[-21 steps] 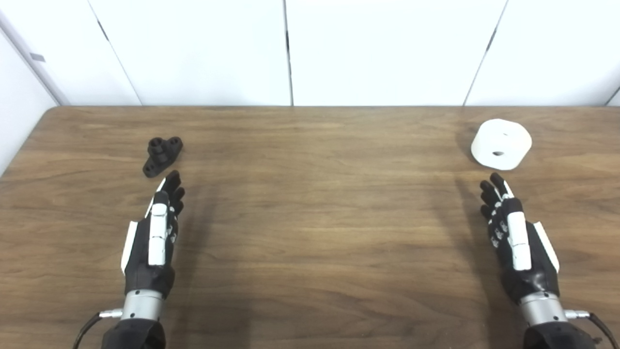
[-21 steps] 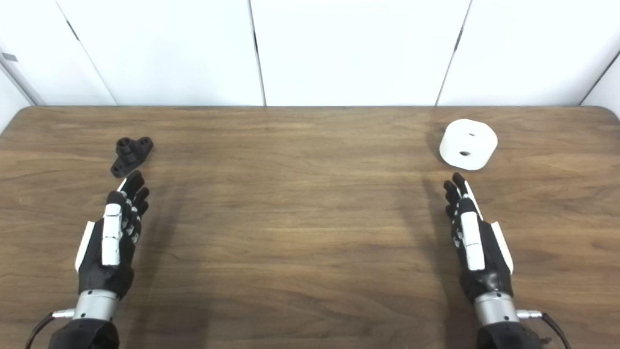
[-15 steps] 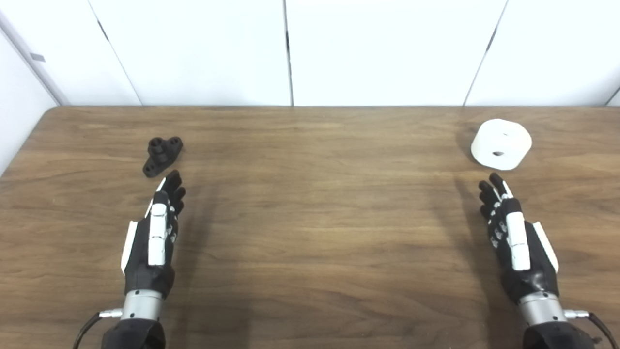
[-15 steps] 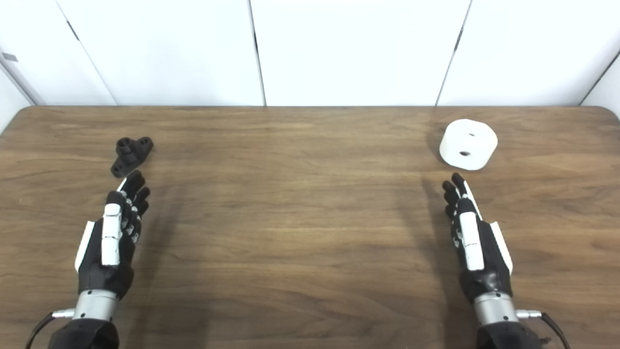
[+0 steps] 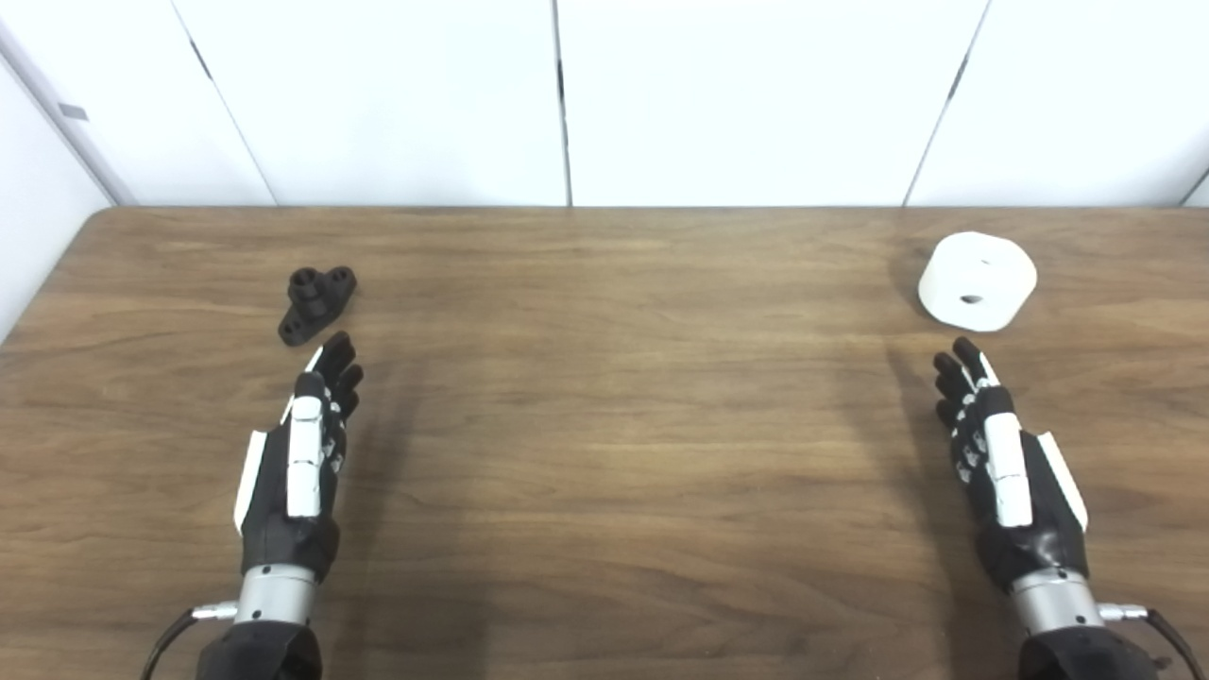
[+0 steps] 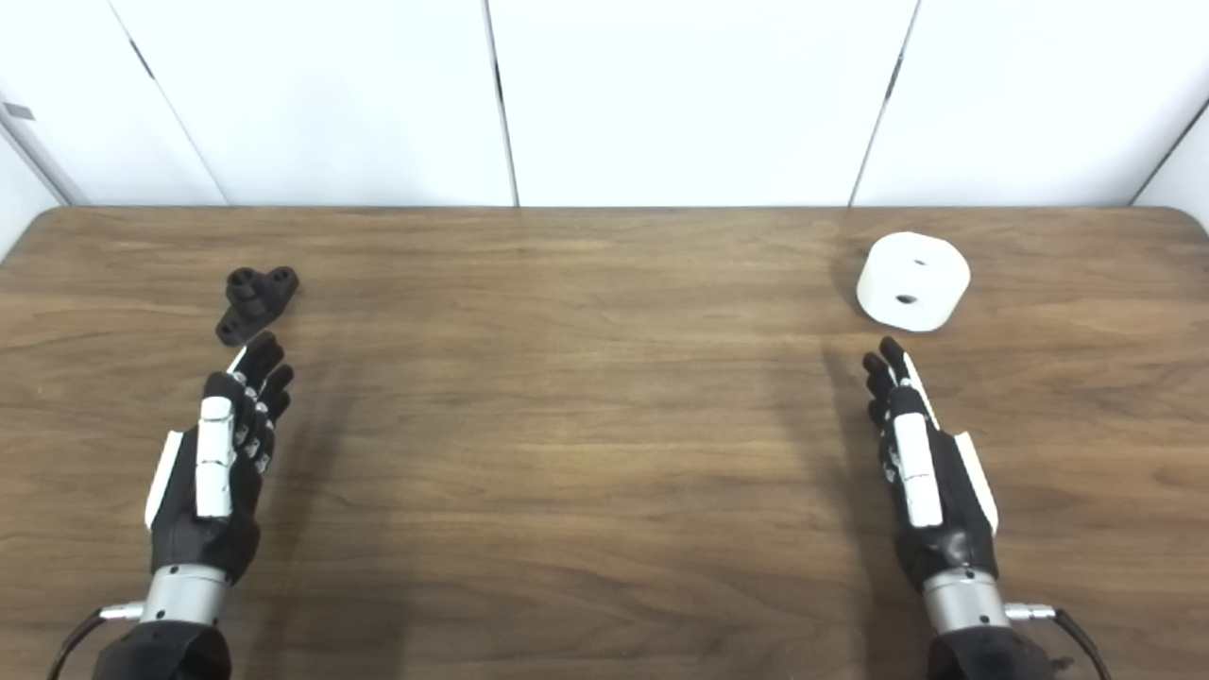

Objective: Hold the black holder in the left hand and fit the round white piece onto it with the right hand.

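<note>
On the left of the wooden table (image 5: 604, 453), the black holder (image 5: 316, 302) lies flat just beyond the left hand (image 5: 300, 463), which holds nothing, its fingers straight and close together. A good pickup would likely reach slightly forward and left, closing around the holder's body so its raised boss stays exposed. The middle of the table lies between the two parts, so nothing blocks either reach. Far right, the round white piece (image 5: 978, 280) rests near the table's back edge, just ahead of the right hand (image 5: 1001, 472), likewise extended and holding nothing.
</note>
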You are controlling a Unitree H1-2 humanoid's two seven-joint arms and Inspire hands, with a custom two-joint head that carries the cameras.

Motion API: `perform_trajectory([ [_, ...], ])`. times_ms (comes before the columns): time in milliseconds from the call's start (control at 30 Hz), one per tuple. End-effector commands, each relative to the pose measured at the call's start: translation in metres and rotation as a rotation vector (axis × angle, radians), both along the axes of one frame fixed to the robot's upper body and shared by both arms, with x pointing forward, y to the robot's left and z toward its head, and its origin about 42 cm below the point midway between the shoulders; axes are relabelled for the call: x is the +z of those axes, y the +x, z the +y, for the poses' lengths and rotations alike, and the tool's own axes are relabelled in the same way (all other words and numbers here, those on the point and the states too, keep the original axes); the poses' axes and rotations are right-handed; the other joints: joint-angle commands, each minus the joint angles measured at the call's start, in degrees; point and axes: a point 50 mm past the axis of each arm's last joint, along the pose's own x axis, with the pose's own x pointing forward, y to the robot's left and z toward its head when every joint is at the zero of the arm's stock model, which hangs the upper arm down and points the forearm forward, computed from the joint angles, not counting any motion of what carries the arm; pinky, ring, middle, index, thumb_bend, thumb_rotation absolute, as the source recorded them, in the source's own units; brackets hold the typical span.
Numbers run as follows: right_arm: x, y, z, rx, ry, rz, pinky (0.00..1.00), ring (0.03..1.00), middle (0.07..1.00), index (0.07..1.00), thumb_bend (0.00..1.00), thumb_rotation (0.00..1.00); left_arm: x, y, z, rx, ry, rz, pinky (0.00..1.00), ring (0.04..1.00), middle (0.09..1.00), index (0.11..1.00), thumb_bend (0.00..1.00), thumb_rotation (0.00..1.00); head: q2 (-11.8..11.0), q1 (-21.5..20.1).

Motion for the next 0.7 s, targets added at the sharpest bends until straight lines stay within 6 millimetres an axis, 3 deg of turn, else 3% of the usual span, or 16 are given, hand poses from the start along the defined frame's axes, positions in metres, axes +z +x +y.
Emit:
perform_trajectory([
  [0, 0.0087, -0.0023, 0.0010, -0.006, -0.011, -0.044, 1.00, 0.977, 0.957, 0.974, 0.53, 1.00, 0.0051, -0.0030, 0.0045, -0.003, 0.022, -0.039, 0.99, 0.967, 0.972, 0.949, 0.52, 0.99, 0.06, 0.04],
  [467, 0.0094, -0.0008, -0.0009, 0.001, 0.001, -0.042, 1.00, 0.986, 0.957, 0.972, 0.54, 1.00, 0.0073, 0.0009, 0.0005, 0.008, 0.038, -0.033, 1.00, 0.974, 0.978, 0.947, 0.54, 0.91, -0.02, 1.86],
  [600, 0.0090, -0.0027, -0.0022, 0.002, 0.007, -0.036, 1.00, 0.985, 0.959, 0.977, 0.54, 1.00, 0.0093, 0.0006, -0.0004, 0.016, 0.076, -0.024, 0.99, 0.970, 0.976, 0.947, 0.49, 0.92, -0.64, 2.16],
  [667, 0.0091, -0.0039, -0.0031, 0.000, 0.006, -0.037, 1.00, 0.984, 0.957, 0.975, 0.52, 1.00, 0.0114, 0.0003, 0.0003, 0.019, 0.087, -0.013, 0.99, 0.978, 0.980, 0.955, 0.47, 0.88, -0.95, 2.54],
])
